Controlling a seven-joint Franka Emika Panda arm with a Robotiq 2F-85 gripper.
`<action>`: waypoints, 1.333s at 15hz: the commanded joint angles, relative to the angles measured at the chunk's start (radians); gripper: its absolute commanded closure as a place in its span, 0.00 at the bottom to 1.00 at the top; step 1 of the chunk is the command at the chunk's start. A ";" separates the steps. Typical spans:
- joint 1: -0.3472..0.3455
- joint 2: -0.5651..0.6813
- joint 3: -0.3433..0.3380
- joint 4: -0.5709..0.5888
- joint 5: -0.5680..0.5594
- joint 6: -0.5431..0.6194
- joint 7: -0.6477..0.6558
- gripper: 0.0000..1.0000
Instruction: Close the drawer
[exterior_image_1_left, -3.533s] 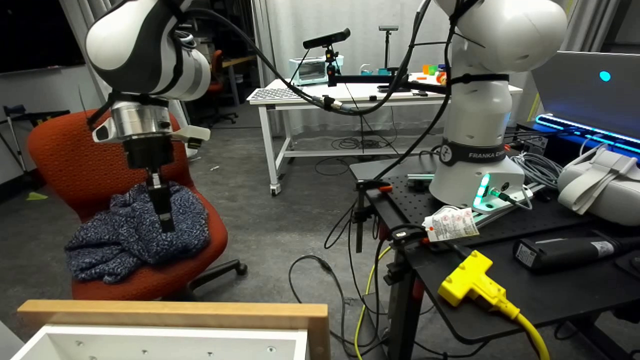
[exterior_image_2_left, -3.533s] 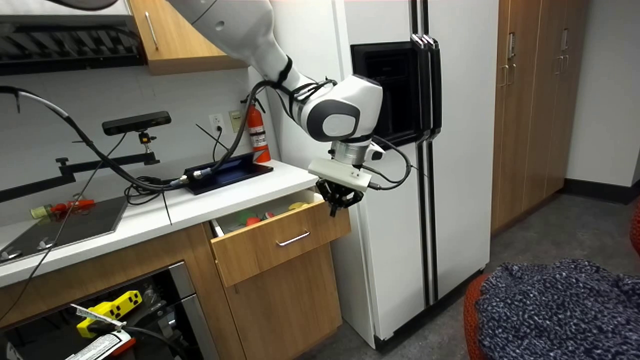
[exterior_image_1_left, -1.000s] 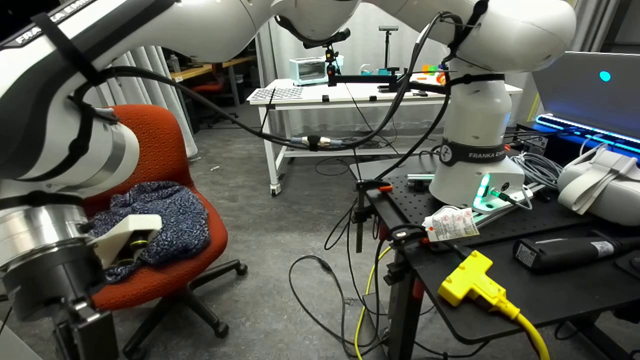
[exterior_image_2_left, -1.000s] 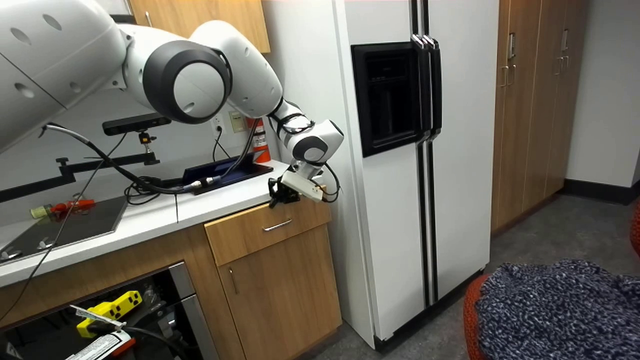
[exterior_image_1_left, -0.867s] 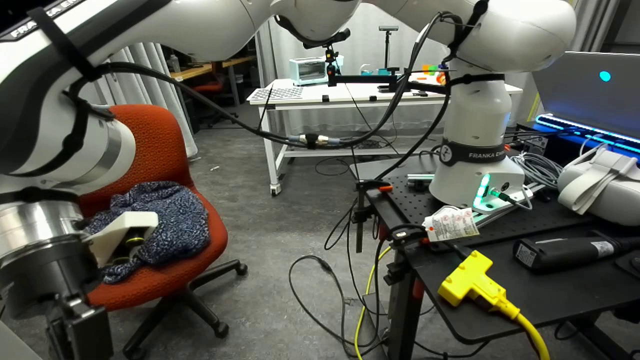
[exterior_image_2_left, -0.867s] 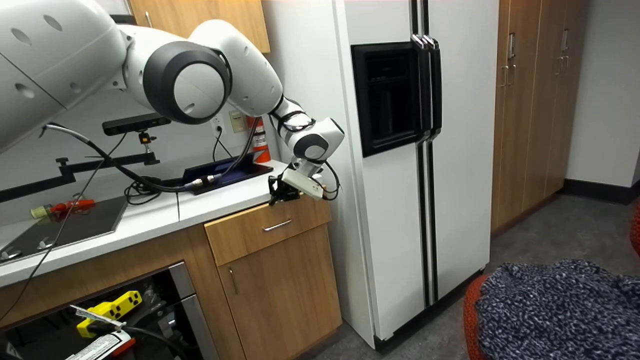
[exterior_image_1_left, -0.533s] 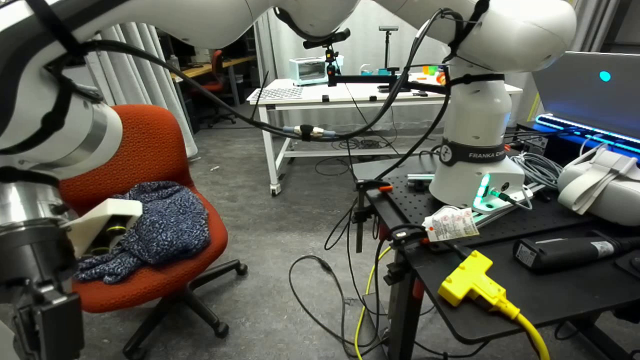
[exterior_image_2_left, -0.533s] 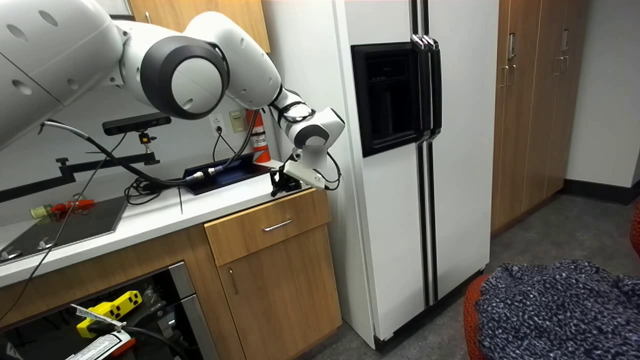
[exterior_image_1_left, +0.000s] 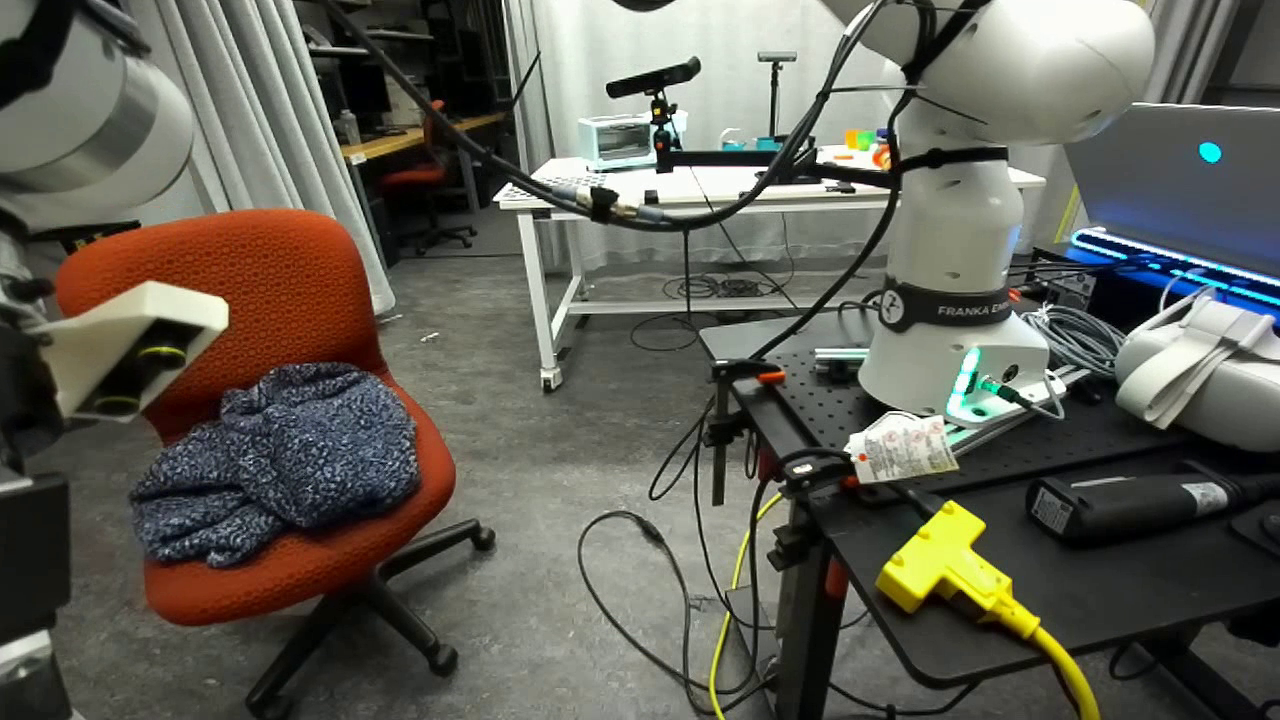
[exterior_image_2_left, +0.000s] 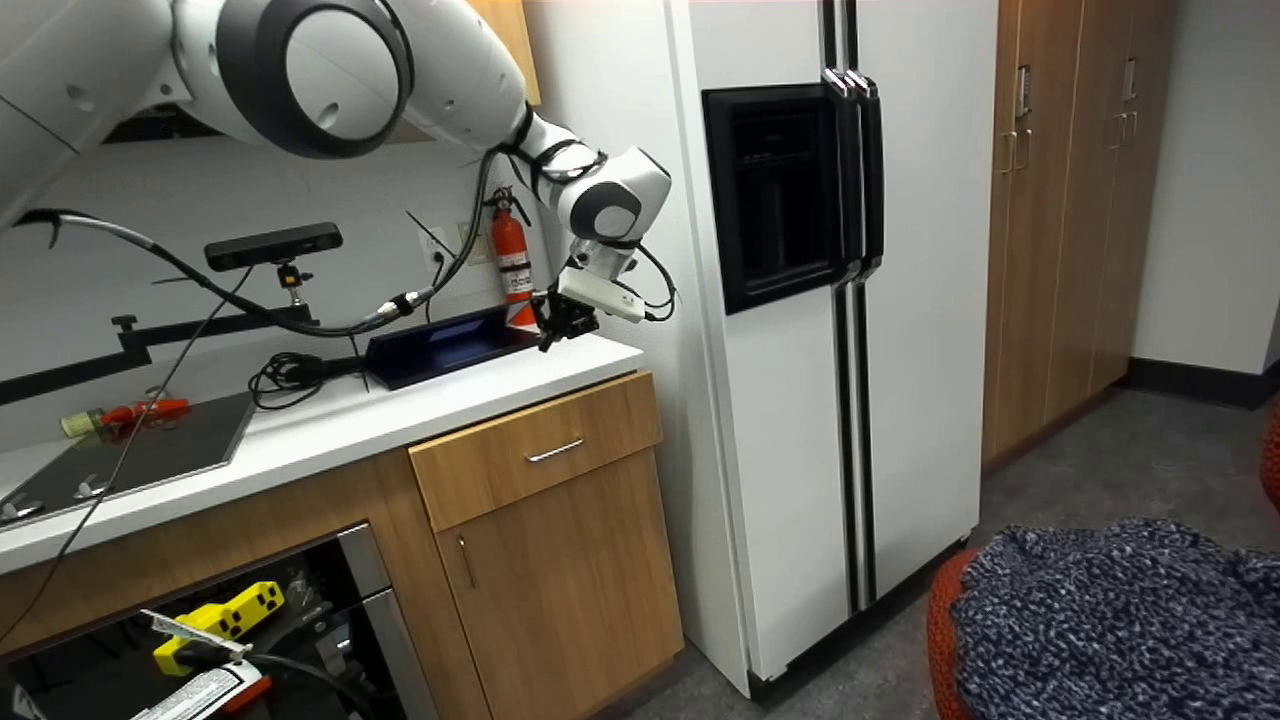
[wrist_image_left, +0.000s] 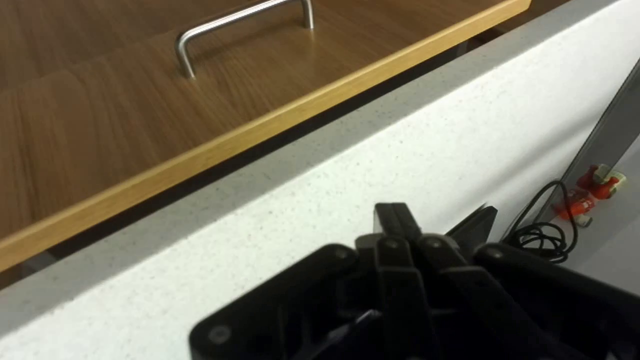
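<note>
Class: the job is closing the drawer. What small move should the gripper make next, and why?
Probably ease the gripper up and away from the countertop. In an exterior view the drawer looks shut or nearly so, and the gripper hangs over the countertop, shut and holding nothing. A dark gap in the wrist view leaves full closure uncertain.

Beneath me I see a white countertop (exterior_image_2_left: 480, 389), finely speckled in the wrist view. On it lies a dark blue tray (exterior_image_2_left: 455, 350), with a coil of black cable (exterior_image_2_left: 295, 371) just beside it. Beyond the coil sits a dark cooktop (exterior_image_2_left: 165, 450), and at its back edge a red object (exterior_image_2_left: 125, 413) with a yellowish end. A fire extinguisher (exterior_image_2_left: 509, 240) stands upright behind the tray, its foot partly hidden.
</note>
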 joint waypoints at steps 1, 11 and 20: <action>0.009 -0.189 -0.044 -0.192 0.003 0.071 -0.028 1.00; 0.039 -0.595 -0.081 -0.655 0.023 0.434 -0.026 1.00; 0.091 -0.782 -0.105 -0.882 0.041 0.633 -0.019 1.00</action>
